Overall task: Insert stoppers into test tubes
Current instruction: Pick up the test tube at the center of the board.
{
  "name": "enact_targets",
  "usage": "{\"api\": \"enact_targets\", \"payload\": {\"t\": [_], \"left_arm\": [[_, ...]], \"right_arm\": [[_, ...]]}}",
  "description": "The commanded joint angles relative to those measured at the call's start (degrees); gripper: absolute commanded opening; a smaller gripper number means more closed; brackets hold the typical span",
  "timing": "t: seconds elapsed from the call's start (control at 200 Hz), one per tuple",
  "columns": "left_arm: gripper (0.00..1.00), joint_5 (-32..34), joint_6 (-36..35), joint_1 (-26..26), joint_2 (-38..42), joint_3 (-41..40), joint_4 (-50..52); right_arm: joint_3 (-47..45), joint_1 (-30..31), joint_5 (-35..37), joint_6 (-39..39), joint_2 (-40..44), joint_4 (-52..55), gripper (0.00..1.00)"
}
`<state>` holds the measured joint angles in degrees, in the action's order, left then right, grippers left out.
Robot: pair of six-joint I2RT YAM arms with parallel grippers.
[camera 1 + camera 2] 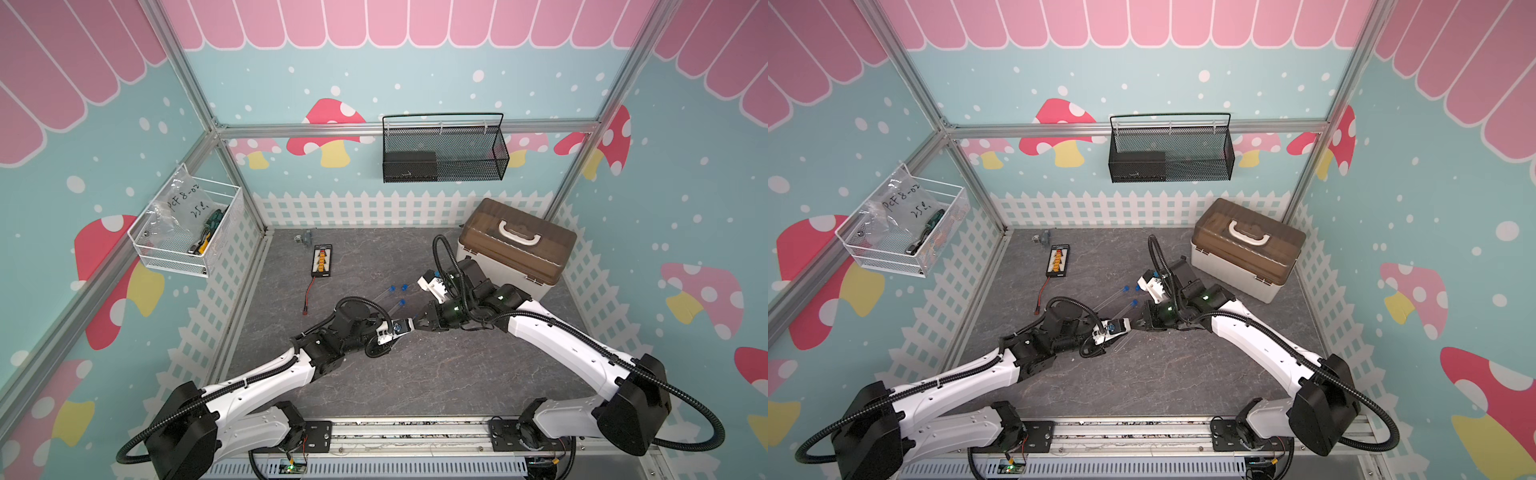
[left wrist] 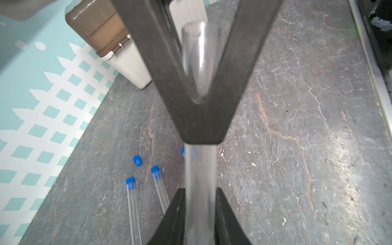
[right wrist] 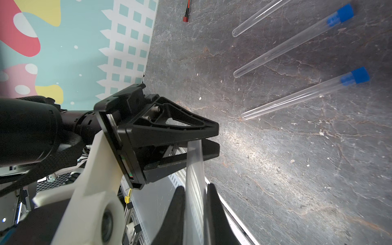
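Observation:
One clear test tube (image 2: 200, 167) is held off the table by my right gripper, over the middle of the grey table (image 1: 415, 374). My left gripper (image 2: 200, 189) is closing on it. My right gripper (image 3: 195, 186) is shut on the same tube (image 3: 194, 169) from the opposite side. The fingertips meet in both top views (image 1: 413, 323). The tube's open mouth (image 2: 199, 27) shows no stopper. Three more test tubes lie on the table; all three show blue stoppers (image 3: 360, 75) (image 3: 344, 11) in their mouths. A loose blue stopper (image 2: 137, 160) lies beside them.
A brown-lidded white box (image 1: 515, 249) stands at the back right, close behind my right arm. A black board with a red-tipped wire (image 1: 321, 261) lies at the back left. A white wire basket (image 1: 187, 232) and a black mesh basket (image 1: 444, 149) hang on the walls.

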<state>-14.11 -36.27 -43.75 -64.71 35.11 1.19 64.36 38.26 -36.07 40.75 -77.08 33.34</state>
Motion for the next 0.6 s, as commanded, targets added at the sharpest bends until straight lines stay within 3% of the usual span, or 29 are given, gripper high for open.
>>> {"api": "enact_targets", "payload": {"t": [0.0, 0.165, 0.355, 0.515, 0.595], "left_arm": [[0.23, -0.2, -1.1, -0.4, 0.4, -0.6, -0.5], [0.18, -0.2, -1.4, -0.4, 0.5, -0.6, -0.3], [0.12, 0.0, -1.3, -0.4, 0.7, -0.7, -0.2], [0.06, 3.1, 1.7, -0.4, 1.2, -0.3, -1.4], [0.00, 6.3, 5.2, -0.4, 1.1, 1.5, -0.2]], "right_arm": [[-0.5, 0.3, -0.8, -0.1, 1.1, -0.4, 0.14], [-0.4, 0.2, -0.7, -0.1, 1.2, -0.4, 0.15], [0.0, -0.3, -1.4, 0.2, 1.7, -2.4, 0.35], [2.0, -3.2, 0.5, -3.4, 1.8, -2.2, 0.39], [3.9, -5.2, 5.2, -6.5, 1.6, -0.4, 0.40]]}}
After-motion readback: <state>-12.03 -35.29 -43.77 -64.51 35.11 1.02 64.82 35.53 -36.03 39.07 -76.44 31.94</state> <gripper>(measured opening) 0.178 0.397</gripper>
